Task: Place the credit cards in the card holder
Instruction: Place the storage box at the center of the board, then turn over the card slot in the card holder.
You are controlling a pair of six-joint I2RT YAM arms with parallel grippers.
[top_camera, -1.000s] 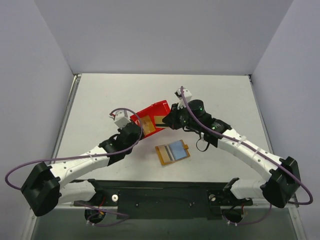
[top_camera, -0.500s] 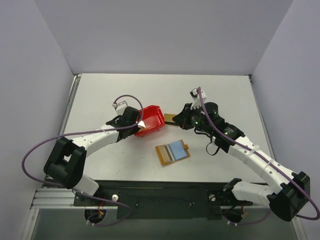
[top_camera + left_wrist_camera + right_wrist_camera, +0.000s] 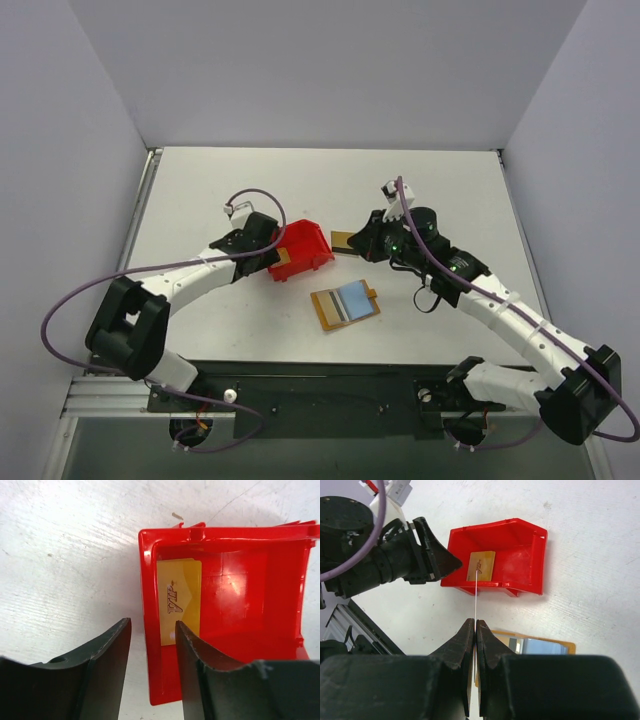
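Note:
One credit card (image 3: 180,602), golden with dark lettering, lies inside the red bin (image 3: 250,595). My left gripper (image 3: 152,625) is open, its jaws straddling the bin's near wall, with a gap on the outer side. In the top view it (image 3: 275,258) sits at the bin's left end. My right gripper (image 3: 474,622) is shut on a second credit card (image 3: 475,600), seen edge-on as a thin pale line; from above this card (image 3: 342,240) hangs just right of the bin. The card holder (image 3: 345,304) lies open on the table, orange with a light blue panel, under the right gripper (image 3: 358,238).
The red bin (image 3: 303,250) stands on the white table (image 3: 200,190) between the two arms. Grey walls close off the table's left, back and right sides. Purple cables loop over both arms.
The left jaws have spread apart and let go of the bin wall. The bin, tilted a second ago, now rests flat. The right gripper drew its card out to the right.

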